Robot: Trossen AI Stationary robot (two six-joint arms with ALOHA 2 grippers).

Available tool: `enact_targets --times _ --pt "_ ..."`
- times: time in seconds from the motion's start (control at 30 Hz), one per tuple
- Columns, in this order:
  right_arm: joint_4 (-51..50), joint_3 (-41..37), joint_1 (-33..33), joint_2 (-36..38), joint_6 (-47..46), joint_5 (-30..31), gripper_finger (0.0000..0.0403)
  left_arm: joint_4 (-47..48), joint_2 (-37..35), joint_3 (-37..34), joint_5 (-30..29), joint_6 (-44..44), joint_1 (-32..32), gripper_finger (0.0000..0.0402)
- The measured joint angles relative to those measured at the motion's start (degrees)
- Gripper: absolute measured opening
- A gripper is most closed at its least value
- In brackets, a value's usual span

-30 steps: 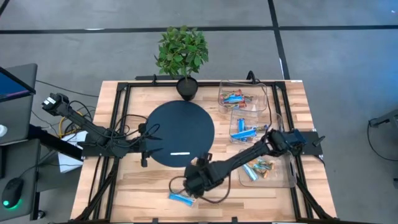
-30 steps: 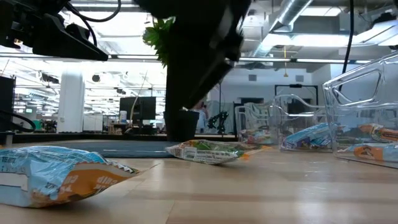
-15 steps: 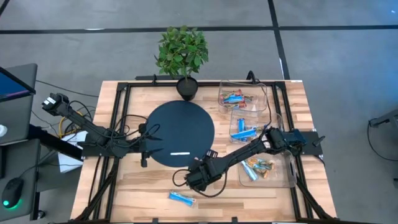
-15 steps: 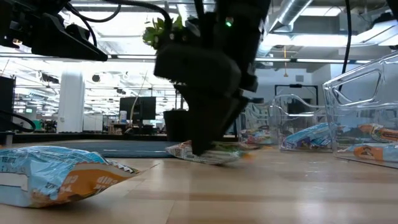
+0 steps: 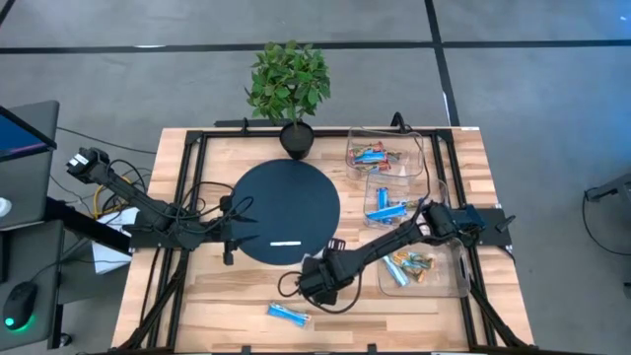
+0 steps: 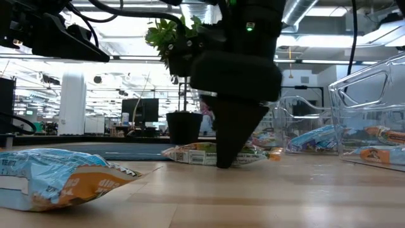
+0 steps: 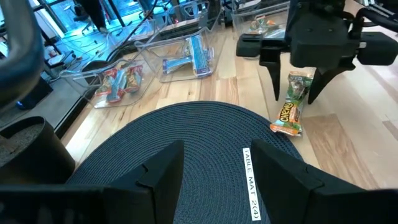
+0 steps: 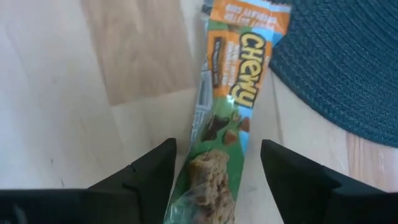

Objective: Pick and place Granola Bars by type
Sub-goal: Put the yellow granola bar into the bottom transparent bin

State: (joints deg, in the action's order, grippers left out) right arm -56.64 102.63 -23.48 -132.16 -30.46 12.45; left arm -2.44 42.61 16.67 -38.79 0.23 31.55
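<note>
While the left gripper [image 7: 211, 180] waits w/ fingers apart over the round dark mat [image 5: 288, 212], the right gripper [image 8: 214, 180] hangs low over a green "Chewy" granola bar [image 8: 233, 118], fingers spread wide on both sides of it (not squeezing). That bar lies flat on the wood table [image 5: 217, 296] just beside the mat's edge. A blue granola bar [image 5: 288, 314] lies near the front edge. Other bars sit in the clear bins [image 5: 394, 177].

Green and orange bar [image 8: 233, 106] (yellow lettering) beside dark blue woven mat [image 8: 348, 68].
</note>
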Motion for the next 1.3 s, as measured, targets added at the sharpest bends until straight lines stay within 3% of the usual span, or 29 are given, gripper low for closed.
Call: enact_targets --times 0.43,0.57,0.9,1.13,1.3 --pt "-0.35 -0.11 -1.40 -0.11 7.94 -0.39 0.0083 -0.01 -0.01 0.00 0.00 0.04 0.00 0.0182" --pt "-0.65 -0.11 -1.40 -0.11 8.72 0.02 0.0055 0.00 -0.01 0.00 0.00 0.04 0.01 0.0182" --pt "-5.21 1.97 -3.25 0.52 8.61 6.46 0.0044 -0.02 -0.02 0.00 0.00 0.04 0.01 0.0183" --pt "-14.78 9.25 -6.13 0.90 7.61 11.48 0.0042 -0.02 -0.01 0.00 0.00 0.04 0.01 0.0183" --pt "-26.56 15.18 -8.00 1.03 0.84 13.12 0.0042 -0.02 -0.01 0.00 0.00 0.04 0.01 0.0183"
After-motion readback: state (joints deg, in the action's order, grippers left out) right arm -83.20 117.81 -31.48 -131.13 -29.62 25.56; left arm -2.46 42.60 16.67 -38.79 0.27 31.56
